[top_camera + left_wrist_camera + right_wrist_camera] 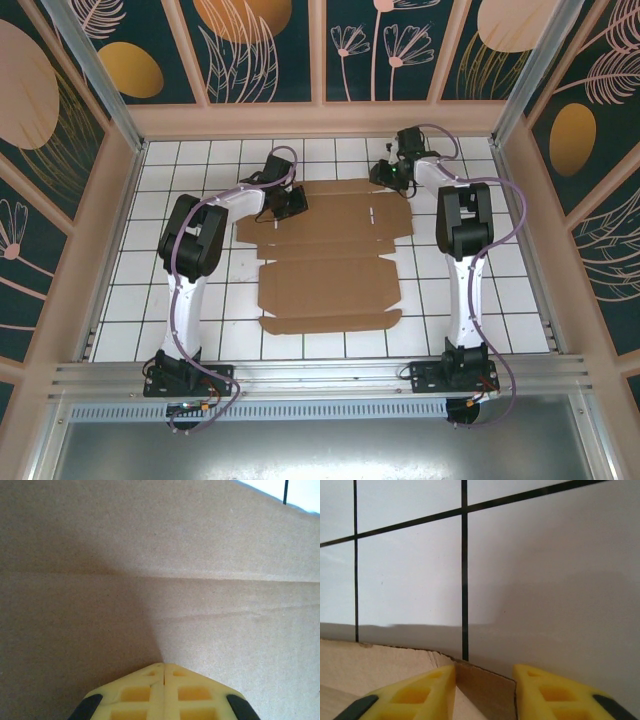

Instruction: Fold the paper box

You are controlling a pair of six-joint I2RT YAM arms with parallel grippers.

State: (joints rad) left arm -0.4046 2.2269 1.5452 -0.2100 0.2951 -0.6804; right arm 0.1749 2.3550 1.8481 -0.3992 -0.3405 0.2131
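Note:
The paper box point(330, 255) lies unfolded and flat on the white tiled floor, brown with crease lines and small slots. My left gripper point(287, 205) rests on its far left part. In the left wrist view the yellow fingertips point(152, 672) are pressed together, so that gripper point(164, 666) is shut with nothing between the fingers, its tips against the cardboard point(160, 580). My right gripper point(386, 176) is at the box's far right corner. In the right wrist view its fingers point(540, 677) stand apart, and this gripper point(485, 675) is open astride a raised cardboard corner point(487, 685).
Tiled floor point(500, 290) surrounds the cardboard on all sides. Pink-framed patterned walls point(320, 115) close off the back and both sides. A metal rail point(320, 375) carrying both arm bases runs along the near edge.

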